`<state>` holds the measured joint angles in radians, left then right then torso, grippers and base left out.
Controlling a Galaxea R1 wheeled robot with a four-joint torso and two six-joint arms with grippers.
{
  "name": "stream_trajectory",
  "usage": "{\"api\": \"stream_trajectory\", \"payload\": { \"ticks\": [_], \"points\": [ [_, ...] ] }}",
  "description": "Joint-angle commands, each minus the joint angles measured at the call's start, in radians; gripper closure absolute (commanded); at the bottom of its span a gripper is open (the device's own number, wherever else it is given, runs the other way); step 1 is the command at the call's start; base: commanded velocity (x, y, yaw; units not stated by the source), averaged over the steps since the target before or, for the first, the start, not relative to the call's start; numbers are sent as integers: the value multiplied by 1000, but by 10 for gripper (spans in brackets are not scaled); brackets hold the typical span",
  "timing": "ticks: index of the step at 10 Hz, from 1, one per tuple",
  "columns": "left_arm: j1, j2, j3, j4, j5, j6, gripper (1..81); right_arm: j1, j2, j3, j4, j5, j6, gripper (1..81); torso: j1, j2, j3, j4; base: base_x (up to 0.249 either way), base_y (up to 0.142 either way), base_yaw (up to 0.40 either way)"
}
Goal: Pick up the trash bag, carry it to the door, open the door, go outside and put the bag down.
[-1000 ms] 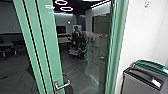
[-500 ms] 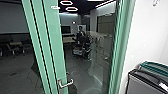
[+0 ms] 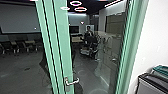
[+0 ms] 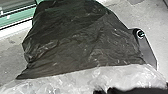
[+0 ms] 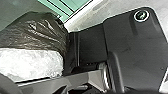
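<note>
Green-framed glass door (image 3: 64,40) stands ahead of both my pincers, with dark glass between its uprights. White wall (image 3: 152,37) next to it, ahead and on my right pincer's side. Farther out on my left pincer's side: dark room, pale screen (image 3: 18,18) on the far side, a row of chairs (image 3: 21,46) below it. Person (image 3: 88,31) shows small in the door glass, well apart from my pincers, a bulky dark rig in front of the body. Two bins by the wall, right pincer's side: grey bin with a dark rim (image 3: 148,85) nearer, teal-rimmed bin (image 3: 160,69) just behind it.

Trash bag (image 4: 82,45): close in front of my left pincer, also within the right wrist view, just beside my base plate. Upper part is dark plastic, creased; the rest is whitish translucent plastic. Grey floor and some green frame show past it. Can't tell if my left pincer is apart, together or clamped on the bag. Same for my right pincer: can't tell. Smallest: metal lever handle (image 3: 72,81) on the door's green upright, ahead of both pincers and well apart from the bag.
</note>
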<state>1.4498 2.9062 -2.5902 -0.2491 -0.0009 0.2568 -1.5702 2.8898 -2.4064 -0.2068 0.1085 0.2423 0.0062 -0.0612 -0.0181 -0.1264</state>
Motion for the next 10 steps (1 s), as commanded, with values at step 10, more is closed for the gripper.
{"api": "stream_trajectory", "payload": {
  "ticks": [10],
  "points": [
    [-74,13,-56,16,48,1,811,58,31,-49,-2,-41,-3,10,0,0,0,0,0,0,197]
  ]
}}
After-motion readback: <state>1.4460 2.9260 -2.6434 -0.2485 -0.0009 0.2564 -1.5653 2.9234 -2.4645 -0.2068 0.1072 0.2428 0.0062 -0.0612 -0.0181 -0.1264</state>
